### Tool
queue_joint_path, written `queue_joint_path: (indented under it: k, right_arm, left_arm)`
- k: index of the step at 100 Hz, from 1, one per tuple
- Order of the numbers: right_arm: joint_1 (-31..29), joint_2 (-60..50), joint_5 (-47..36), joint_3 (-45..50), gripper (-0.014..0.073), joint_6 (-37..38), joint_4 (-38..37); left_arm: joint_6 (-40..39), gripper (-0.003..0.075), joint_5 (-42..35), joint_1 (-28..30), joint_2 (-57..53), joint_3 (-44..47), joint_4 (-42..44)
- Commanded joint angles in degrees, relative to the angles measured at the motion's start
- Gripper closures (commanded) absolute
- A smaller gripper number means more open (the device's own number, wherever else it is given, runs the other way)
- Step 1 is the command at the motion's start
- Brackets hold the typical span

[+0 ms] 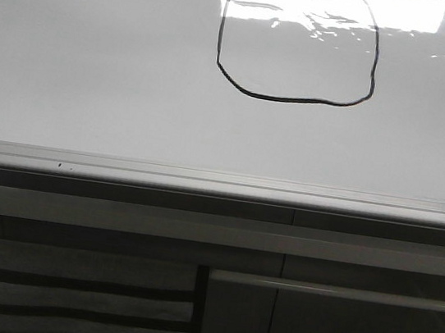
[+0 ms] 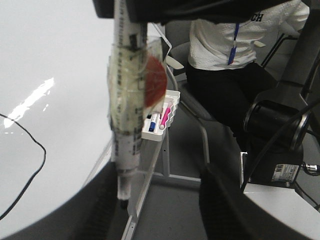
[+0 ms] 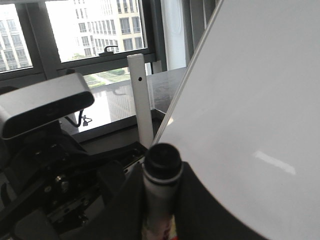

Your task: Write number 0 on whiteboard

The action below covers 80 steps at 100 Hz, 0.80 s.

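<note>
Nearest the lens in the left wrist view: blurred dark fingers of the left gripper (image 2: 160, 210), spread wide with nothing between the tips. Just beyond, a white marker (image 2: 125, 125) wrapped in clear tape, held in the right gripper, tip pointing down and clear of the whiteboard (image 2: 55, 60). No contact between tip and board seen.

Right gripper (image 3: 160, 195) closed around the barrel of the same marker (image 3: 161, 170), dark end cap toward the camera, held beside the whiteboard (image 3: 260, 100) edge and apart from its surface.

Front view: whiteboard (image 1: 97, 58) with silver frame rail along its lower edge. The number 0 (image 1: 290, 100) drawn in thin black line on the upper right part of the whiteboard, partly under window glare. Loop closed as far as visible, though the uppermost stretch reaches the picture edge. Part of the same stroke also seen in the left wrist view (image 2: 30, 170).

Assessment: writing appears complete; marker tip off the whiteboard. Remaining, at most, retreat of the arms. Small white tray of coloured pens (image 2: 160, 122) hanging off the whiteboard's side, untouched.
</note>
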Motion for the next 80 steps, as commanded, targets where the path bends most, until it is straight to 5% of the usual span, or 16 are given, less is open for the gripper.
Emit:
queue_joint_path:
  k: [1, 39, 80]
  right_arm:
    - [0.7, 0.2, -4.4, -2.2, 0.0670, -0.1, -0.2]
    - [2.3, 0.3, 1.7, -2.2, 0.0670, -0.1, -1.1]
    - [3.4, 2.3, -1.9, -2.2, 0.0670, -0.1, -1.3]
  left_arm:
    - [-0.2, 0.0380, 0.5, 0.1, -0.2, -2.0, -0.4]
    - [-1.9, 0.0380, -0.7, 0.1, -0.2, -2.0, -0.4]
    - [-1.9, 0.0384, -3.5, 0.1, -0.2, -2.0, -0.4]
